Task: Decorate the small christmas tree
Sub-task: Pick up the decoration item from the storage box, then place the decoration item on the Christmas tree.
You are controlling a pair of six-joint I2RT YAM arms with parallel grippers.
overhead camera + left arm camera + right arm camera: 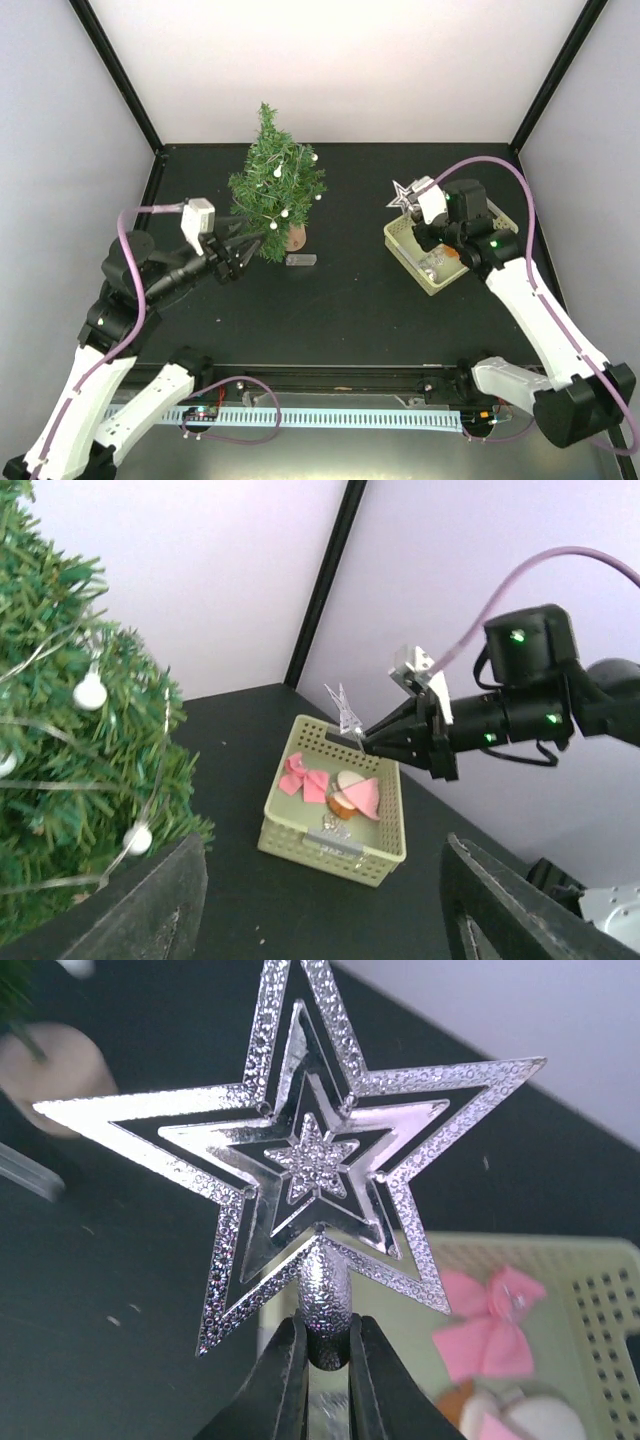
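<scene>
At the left of the tabletop, the left end effector is seen pointed at the lower branches of the small christmas tree. Its fingers are spread wide and nothing is held between them. The tree is stood upright on its wooden stump, left of centre and toward the far edge. A thin wire of white bulbs is already draped around the branches, so that part of the decorating is judged done. The tip of the tree is bare. A small pale oblong is laid just beside the stump; what it is cannot be told. Further right, a silver star is pinched by its stem in the nearly closed right end effector and is held up above the far-left corner of a pale green basket, well apart from the tree. The basket is set near the right edge, and in it a pink bow and another pink and white ornament are left. The task is thus judged partly done: the star is yet to be carried across and seated on the tip, and the basket's contents are yet to be hung.
</scene>
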